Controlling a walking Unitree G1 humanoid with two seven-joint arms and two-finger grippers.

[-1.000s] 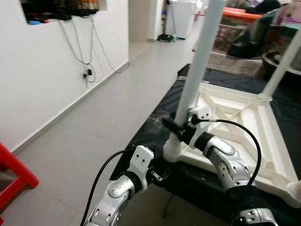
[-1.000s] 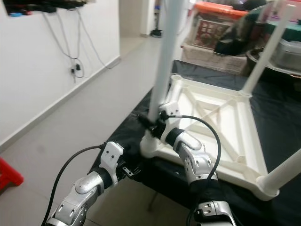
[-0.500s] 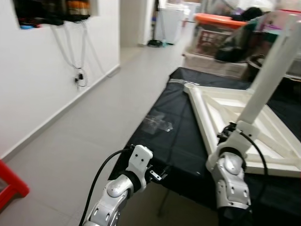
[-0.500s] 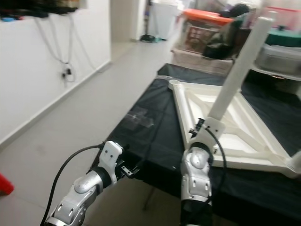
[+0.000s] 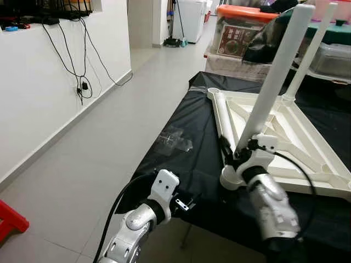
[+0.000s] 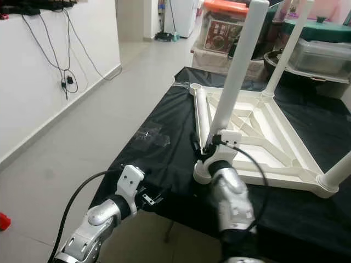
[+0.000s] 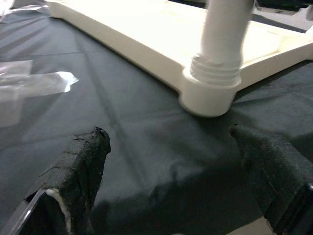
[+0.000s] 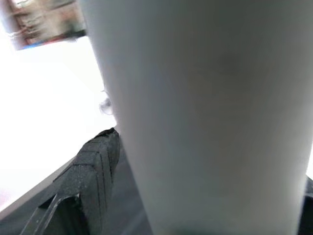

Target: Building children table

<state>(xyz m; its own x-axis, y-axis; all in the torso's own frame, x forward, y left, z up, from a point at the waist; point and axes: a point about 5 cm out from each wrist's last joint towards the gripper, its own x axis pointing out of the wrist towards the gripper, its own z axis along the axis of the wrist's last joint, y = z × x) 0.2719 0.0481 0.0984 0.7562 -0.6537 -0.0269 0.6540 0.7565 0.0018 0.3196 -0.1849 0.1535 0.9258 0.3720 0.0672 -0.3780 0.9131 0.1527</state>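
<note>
The upturned white table top (image 5: 285, 137) lies on a black-covered table (image 5: 189, 137), with a white leg (image 5: 271, 82) standing tilted in its near corner socket. The right gripper (image 5: 229, 152) is clamped around that leg's base. The left gripper (image 7: 171, 161), fingers spread and empty, hovers at the black table's near edge.

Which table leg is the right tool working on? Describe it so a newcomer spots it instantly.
Start at the white tabletop lying upside down on the black-covered surface. At its corner nearest the robot, a white leg rises from a round socket, with the right tool at its base. Like the far leg, it leans noticeably.
</note>
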